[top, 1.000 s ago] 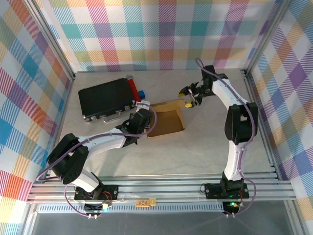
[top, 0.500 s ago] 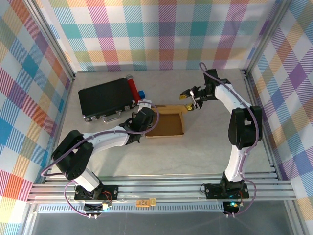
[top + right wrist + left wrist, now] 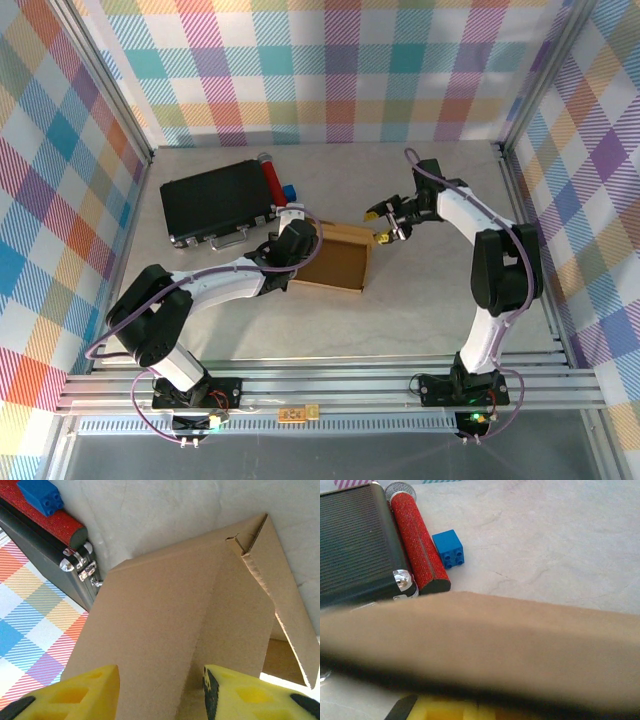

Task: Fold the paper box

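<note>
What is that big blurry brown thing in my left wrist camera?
Observer: The paper box. From above it's a shallow open tray.
Operator: Is the other arm close?
Observer: Yes, the right end effector is at its far right corner.
Operator: Is it pinching?
Observer: Its yellow fingers stand apart, with a cardboard wall running between them.

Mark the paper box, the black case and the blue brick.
paper box (image 3: pixel 335 268), top external view, floor panel.
black case (image 3: pixel 215 203), top external view, lid centre.
blue brick (image 3: pixel 446 541), left wrist view, upper face.
</note>
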Tool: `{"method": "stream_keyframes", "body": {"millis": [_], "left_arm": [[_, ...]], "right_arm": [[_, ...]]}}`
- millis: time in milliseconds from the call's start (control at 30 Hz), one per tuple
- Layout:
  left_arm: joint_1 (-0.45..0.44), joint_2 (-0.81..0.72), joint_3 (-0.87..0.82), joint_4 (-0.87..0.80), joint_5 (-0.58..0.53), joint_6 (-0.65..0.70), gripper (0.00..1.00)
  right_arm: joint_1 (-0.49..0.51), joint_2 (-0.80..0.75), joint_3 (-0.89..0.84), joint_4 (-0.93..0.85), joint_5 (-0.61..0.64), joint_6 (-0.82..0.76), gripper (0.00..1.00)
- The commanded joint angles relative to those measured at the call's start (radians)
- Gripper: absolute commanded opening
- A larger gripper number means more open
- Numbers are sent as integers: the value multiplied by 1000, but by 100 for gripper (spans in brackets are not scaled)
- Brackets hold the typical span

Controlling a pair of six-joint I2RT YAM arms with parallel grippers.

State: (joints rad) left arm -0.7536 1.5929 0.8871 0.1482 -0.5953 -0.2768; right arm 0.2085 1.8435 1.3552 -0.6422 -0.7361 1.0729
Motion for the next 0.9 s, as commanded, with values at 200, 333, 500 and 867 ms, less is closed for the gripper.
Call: {"method": "stream_keyframes", "body": {"millis": [200, 333, 500, 867], "left_arm": [[1, -9, -1, 1, 10, -80, 0], [0, -23, -13, 5, 24, -100, 0], [-1, -37, -29, 0, 45, -127, 0], [-2, -149, -124, -15, 161, -227, 17]], "right_arm": [[39, -35, -69, 77, -43, 93, 47], [42, -43, -93, 101, -43, 113, 42], [46, -39, -93, 70, -21, 68, 38], [71, -53, -163, 81, 48, 2, 30]]}}
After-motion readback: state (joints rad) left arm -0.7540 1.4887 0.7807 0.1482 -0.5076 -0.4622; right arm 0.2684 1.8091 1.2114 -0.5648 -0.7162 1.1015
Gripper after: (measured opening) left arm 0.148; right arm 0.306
